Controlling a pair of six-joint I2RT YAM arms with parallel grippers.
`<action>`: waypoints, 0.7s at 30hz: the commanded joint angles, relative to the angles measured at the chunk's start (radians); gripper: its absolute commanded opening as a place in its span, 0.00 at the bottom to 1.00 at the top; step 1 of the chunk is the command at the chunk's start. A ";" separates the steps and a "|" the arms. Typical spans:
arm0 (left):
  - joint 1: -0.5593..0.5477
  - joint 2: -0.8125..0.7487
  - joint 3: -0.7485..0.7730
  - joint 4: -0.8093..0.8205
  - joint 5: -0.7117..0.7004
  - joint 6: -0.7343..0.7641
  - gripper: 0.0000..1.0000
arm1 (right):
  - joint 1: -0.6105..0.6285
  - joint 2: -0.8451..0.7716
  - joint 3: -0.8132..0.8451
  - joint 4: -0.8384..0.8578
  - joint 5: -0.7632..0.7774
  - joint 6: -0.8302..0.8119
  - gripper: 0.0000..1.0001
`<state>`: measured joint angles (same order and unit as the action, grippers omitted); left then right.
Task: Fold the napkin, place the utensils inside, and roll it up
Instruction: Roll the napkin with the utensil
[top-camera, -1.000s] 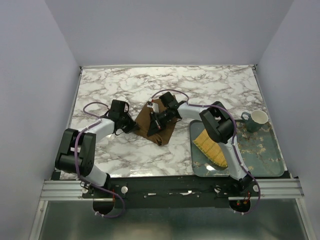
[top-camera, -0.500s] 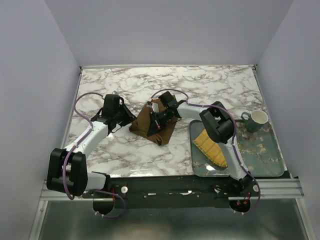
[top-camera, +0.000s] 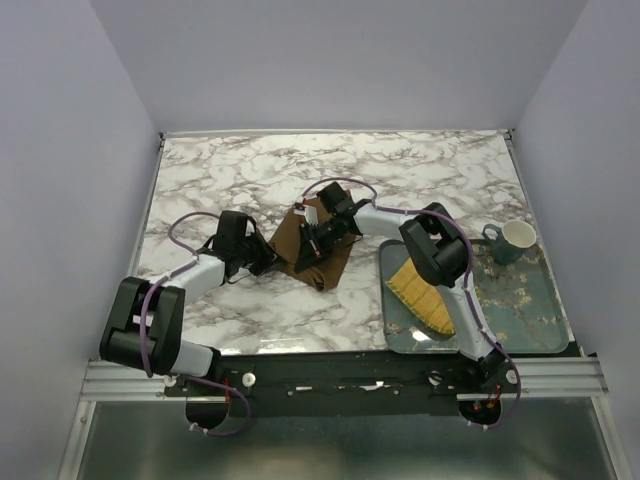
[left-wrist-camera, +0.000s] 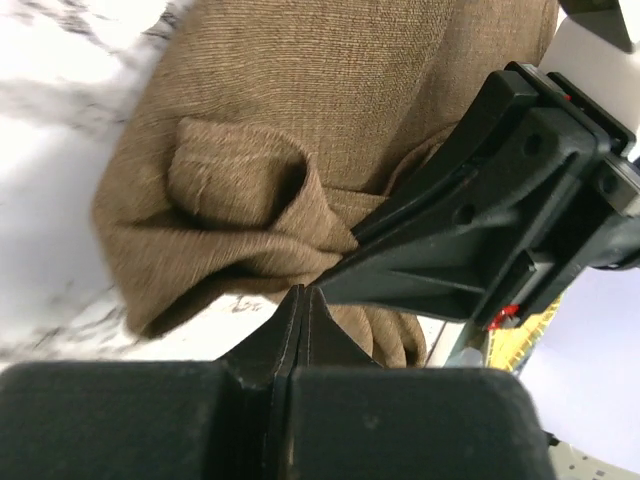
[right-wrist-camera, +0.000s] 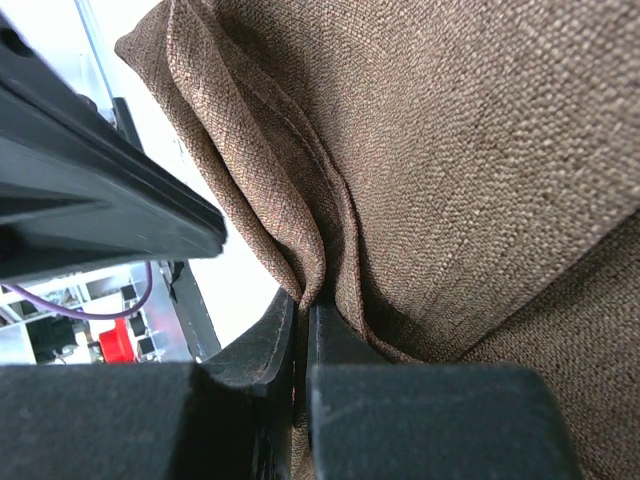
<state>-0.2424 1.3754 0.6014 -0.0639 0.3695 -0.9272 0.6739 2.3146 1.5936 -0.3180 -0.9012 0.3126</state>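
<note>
The dark brown napkin (top-camera: 288, 238) lies bunched and partly folded on the marble table, left of the tray. My right gripper (top-camera: 312, 245) lies across it and is shut on a fold of the cloth (right-wrist-camera: 480, 150), which runs down between the fingers (right-wrist-camera: 305, 300). My left gripper (top-camera: 265, 262) sits at the napkin's left edge. Its jaws (left-wrist-camera: 300, 292) are closed together with nothing seen between them, their tips just short of the rumpled cloth (left-wrist-camera: 260, 130). The right gripper's black body (left-wrist-camera: 480, 230) is close in front of it. The fork is not in view.
A teal tray (top-camera: 530, 320) stands at the right near edge. It holds a yellow woven bamboo mat (top-camera: 420, 295) and a mug (top-camera: 512, 240). Grey walls enclose the table on three sides.
My left arm swung out to the left and back half a second ago. It is now back at the napkin's left edge, a little nearer than before. The right arm has not moved.
</note>
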 joint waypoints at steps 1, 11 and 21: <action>-0.017 0.054 -0.009 0.121 0.048 -0.033 0.00 | -0.004 0.052 0.003 -0.062 0.102 -0.035 0.01; -0.017 0.163 0.009 0.135 -0.023 -0.021 0.00 | -0.004 0.049 0.017 -0.078 0.093 -0.043 0.01; -0.014 0.267 0.023 0.065 -0.110 -0.019 0.00 | -0.002 -0.014 0.054 -0.176 0.163 -0.056 0.14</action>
<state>-0.2558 1.5703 0.6224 0.0963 0.3775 -0.9730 0.6739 2.3157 1.6207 -0.3759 -0.8719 0.3035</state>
